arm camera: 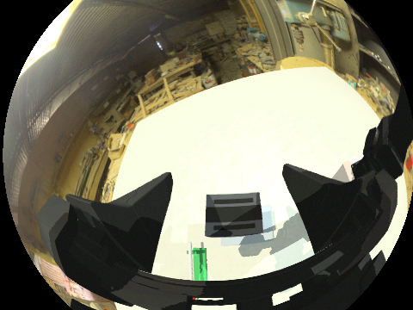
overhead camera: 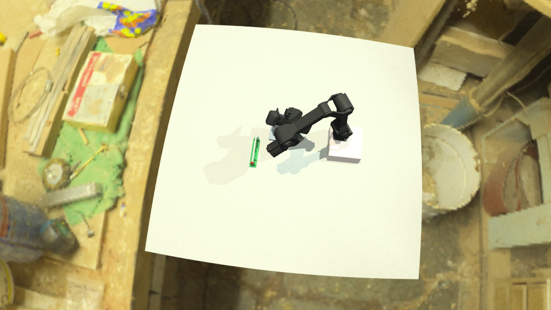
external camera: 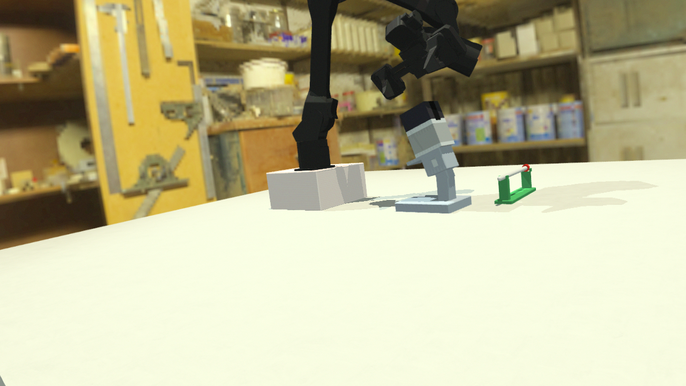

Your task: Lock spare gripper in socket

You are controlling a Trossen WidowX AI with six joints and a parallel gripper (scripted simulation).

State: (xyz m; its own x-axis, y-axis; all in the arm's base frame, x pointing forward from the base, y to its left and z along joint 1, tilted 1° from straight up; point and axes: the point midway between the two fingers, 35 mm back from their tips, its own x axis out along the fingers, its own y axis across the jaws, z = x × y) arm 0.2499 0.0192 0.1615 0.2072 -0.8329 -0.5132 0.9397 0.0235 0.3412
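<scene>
The lock pin, a white rod with a red end, lies across the two posts of a green rack. The spare gripper, grey with a black top, sits tilted on the mount's socket block. A small square opening shows in the block's side; no pin is seen in it. The joint inside is hidden. My gripper is open and empty, above the spare gripper and apart from it.
The mount's pale blue base stands between the rack and my arm's white base block. My arm reaches over the mount from the base block and hides most of it in the top view.
</scene>
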